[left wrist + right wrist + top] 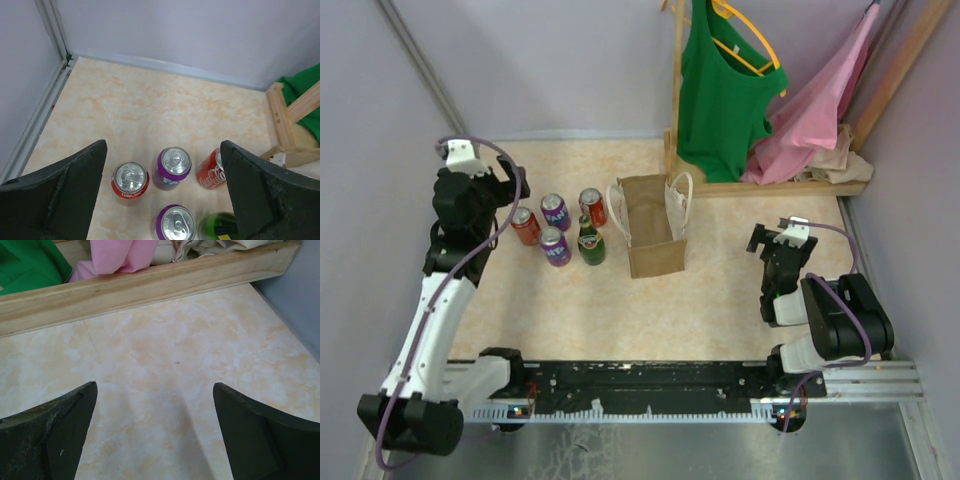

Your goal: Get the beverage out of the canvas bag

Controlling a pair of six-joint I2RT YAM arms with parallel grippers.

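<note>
The canvas bag [655,228] stood upright near the middle of the counter [720,290], a little closer to the far edge than to the near one. Its mouth was open and its white rope handles [679,189] hung over the sides. What lay inside the bag I could not tell from above. Just beside the bag, on its left, stood a green bottle [591,241]. The right red can [592,206] was close behind the bottle. Further toward the left edge stood the far purple can [556,211], the near purple can [556,246] and the left red can [527,226], all upright and in a tight group. The left gripper [163,145] hung above this group with its fingers wide apart, touching none of the drinks. The right gripper [155,387] was well apart from the bag, near the right edge. Its fingers were also spread, with only bare counter between them. In the far right corner stood a wooden rack [790,186] that carried a green shirt [720,100] and a pink garment [820,110].
</note>
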